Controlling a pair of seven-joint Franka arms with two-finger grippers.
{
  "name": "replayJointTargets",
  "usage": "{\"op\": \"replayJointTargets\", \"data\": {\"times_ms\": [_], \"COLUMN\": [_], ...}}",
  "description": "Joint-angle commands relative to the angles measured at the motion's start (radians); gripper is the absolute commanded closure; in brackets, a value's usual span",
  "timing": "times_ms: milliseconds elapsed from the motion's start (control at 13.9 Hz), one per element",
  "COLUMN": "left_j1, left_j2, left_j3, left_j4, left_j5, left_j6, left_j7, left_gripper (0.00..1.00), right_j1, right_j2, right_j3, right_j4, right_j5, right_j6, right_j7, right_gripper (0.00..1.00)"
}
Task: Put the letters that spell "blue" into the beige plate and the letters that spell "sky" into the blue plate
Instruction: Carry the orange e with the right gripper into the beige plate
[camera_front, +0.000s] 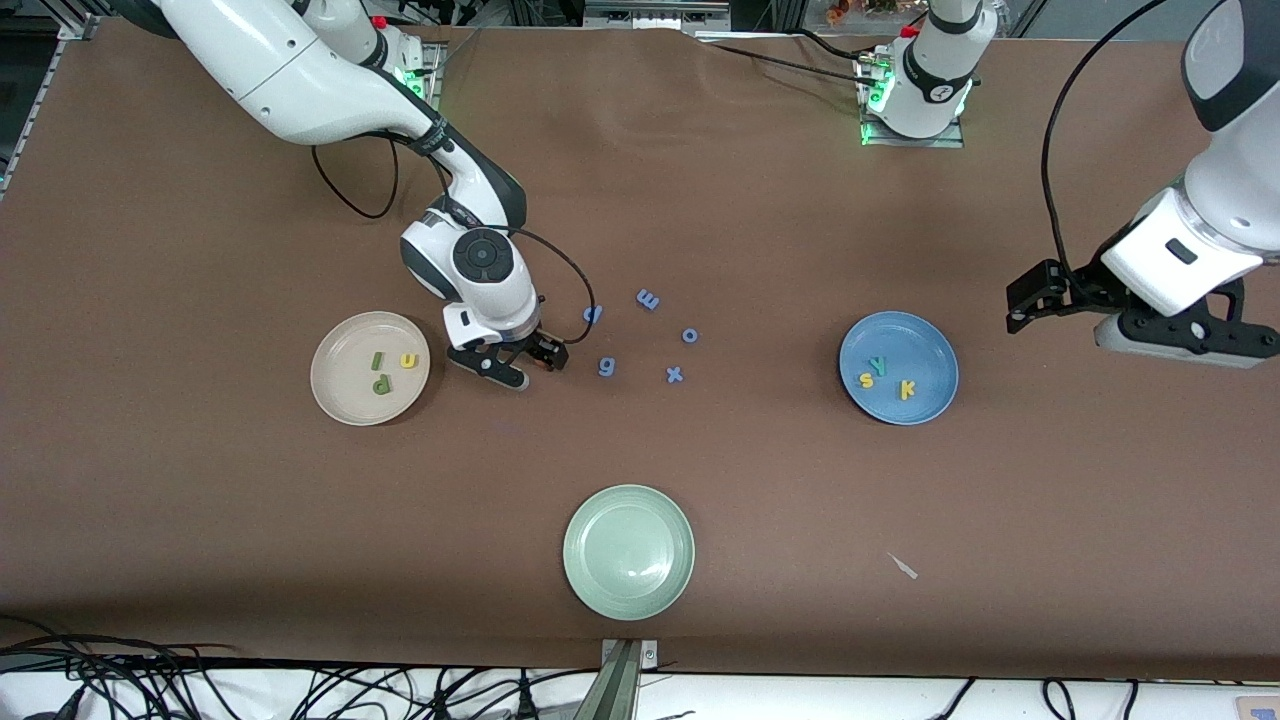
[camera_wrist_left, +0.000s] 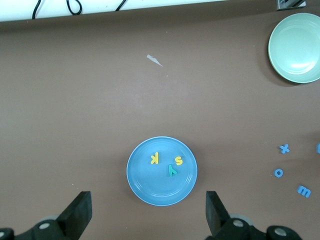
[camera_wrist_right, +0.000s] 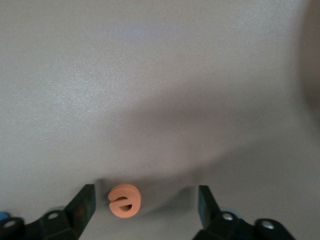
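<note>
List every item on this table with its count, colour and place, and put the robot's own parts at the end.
Beige round plate: one, cream, toward the right arm's end.
Foam letters in it: three, green "l" bar, green "b", yellow "u".
Orange foam "e": one, on the table between the right gripper's fingers.
Sky-blue round plate: one, toward the left arm's end.
Foam letters in it: three, yellow-orange "s", teal "y", yellow "k".
Blue-purple foam letters: five, loose on the table between the two plates.
Pale green round plate: one, nearest the front camera.
Right gripper: open, low around the "e".
Left gripper: open, waiting over the table beside the blue plate.
</note>
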Motion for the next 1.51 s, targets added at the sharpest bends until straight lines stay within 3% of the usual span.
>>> {"op": "replayJointTargets", "data": {"times_ms": [0,216,576,792,1008,1296,1440], "left_j1": [-0.093,-0.074,-0.046,-0.049,-0.050,-0.058,-0.060], "left_j2": [-0.126,-0.125,-0.122,-0.116,-0.116,-0.100,-0.100], "left_j3": [0.095,0.080,0.064,0.064,0.064,0.064,0.064], "left_j4": [-0.173,-0.170,-0.138,-0.121,-0.119,-0.096,-0.096], "left_j5": [-0.021,-0.012,-0.010,-0.008,-0.008,-0.007,-0.007], "left_j6": [0.062,0.056,-0.062,-0.082,-0.082,-0.082,-0.082], "left_j7": [-0.058,-0.060,-0.055,-0.052,-0.052,-0.054,-0.054], "left_gripper": [0.00,0.00,0.00,0.00,0.00,0.00,0.00], "right_j1": [-0.001,-0.001,-0.003,-0.004,-0.018,-0.092,-0.096], "right_j2": [0.018,0.018,0.018,0.004,-0.048,-0.157,-0.218], "right_j3": [0.009,0.009,0.009,0.007,-0.019,-0.072,-0.134], "right_j4": [0.010,0.009,0.009,0.015,0.016,0.024,0.024], "right_j5": [-0.035,-0.035,-0.035,-0.035,-0.012,0.169,0.252], "right_j6": [0.012,0.014,0.012,0.005,-0.101,-0.254,-0.310], "right_j7": [0.030,0.030,0.026,-0.020,-0.225,-0.694,-0.929], "right_gripper": [0.25,0.51,0.78,0.80,0.80,0.80,0.78]}}
